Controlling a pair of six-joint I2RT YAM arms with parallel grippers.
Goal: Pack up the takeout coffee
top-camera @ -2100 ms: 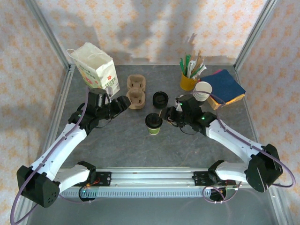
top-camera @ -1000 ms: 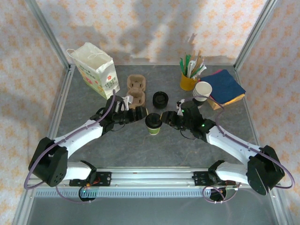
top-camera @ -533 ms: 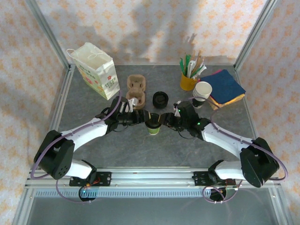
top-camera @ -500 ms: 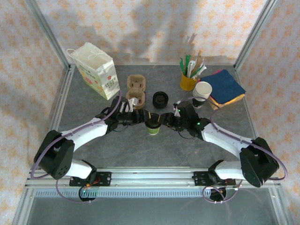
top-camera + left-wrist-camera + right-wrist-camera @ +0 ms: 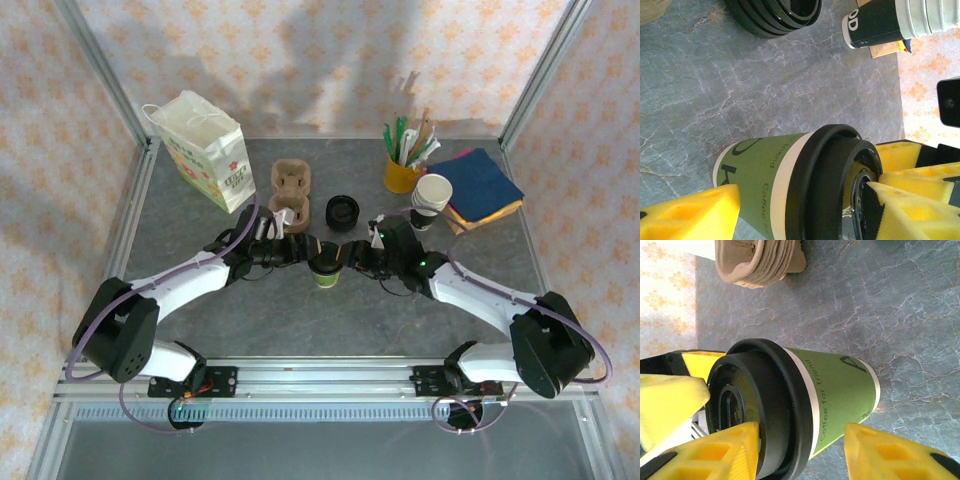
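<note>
Green coffee cup (image 5: 830, 385) reads "Coffee for friend".

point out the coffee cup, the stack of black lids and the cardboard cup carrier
coffee cup (image 5: 840, 390): right wrist view, on its green sleeve
stack of black lids (image 5: 342, 211): top external view, on the top lid
cardboard cup carrier (image 5: 291, 181): top external view, on its far well

Cup (image 5: 327, 266) flanked by left claw (image 5: 304, 250) and right claw (image 5: 351, 258). Lids (image 5: 342, 211) just behind. Bench (image 5: 300, 315) in front open.

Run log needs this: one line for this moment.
left gripper: open, beside coffee cup | right gripper: open, opposite side | coffee cup: upright, unpacked
</note>
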